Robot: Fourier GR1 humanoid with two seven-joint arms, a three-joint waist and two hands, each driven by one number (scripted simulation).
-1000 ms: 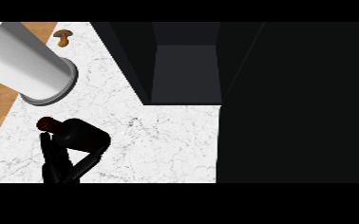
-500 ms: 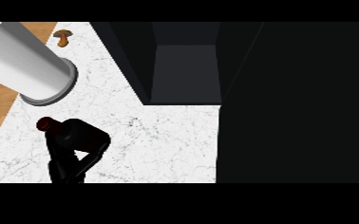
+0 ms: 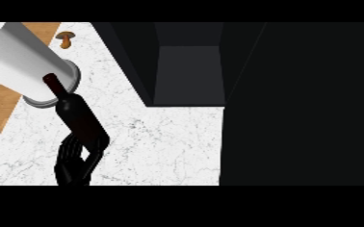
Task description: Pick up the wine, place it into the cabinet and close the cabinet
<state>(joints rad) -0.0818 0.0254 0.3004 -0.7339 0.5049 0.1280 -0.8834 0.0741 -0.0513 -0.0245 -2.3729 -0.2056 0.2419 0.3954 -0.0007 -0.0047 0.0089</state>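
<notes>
1. The black left hand [image 3: 77,156] is showing at the lower left of the head view, its fingers curling round the base of the dark glass wine bottle [image 3: 80,117] and pinching it there.
2. The wine bottle is leaning up and to the left from the hand, its dark red neck and cap overlapping the rim of the white cylindrical container [image 3: 32,67] that is standing upright in the upper left corner.
3. No label or writing is showing on the bottle; its side is looking plain dark.
4. The white marble-patterned counter [image 3: 163,144] is lying open between the bottle and the dark cabinet [image 3: 188,62], with a bare stretch running to the right of the hand as far as the black vertical panel [image 3: 292,106] that is filling the right side of the view.
5. The cabinet is standing open, its grey inner floor [image 3: 188,74] showing between two dark side walls; its front edge is meeting the counter well to the right of the bottle's cap.
6. A strip of brown wooden surface [image 3: 8,106] is bordering the counter along the left edge, partly behind the white container.
7. A small brown mushroom-shaped object [image 3: 66,38] is sitting on the counter near the top, just beside the container and apart from the cabinet's left wall.
8. The right hand is not showing in the view.
</notes>
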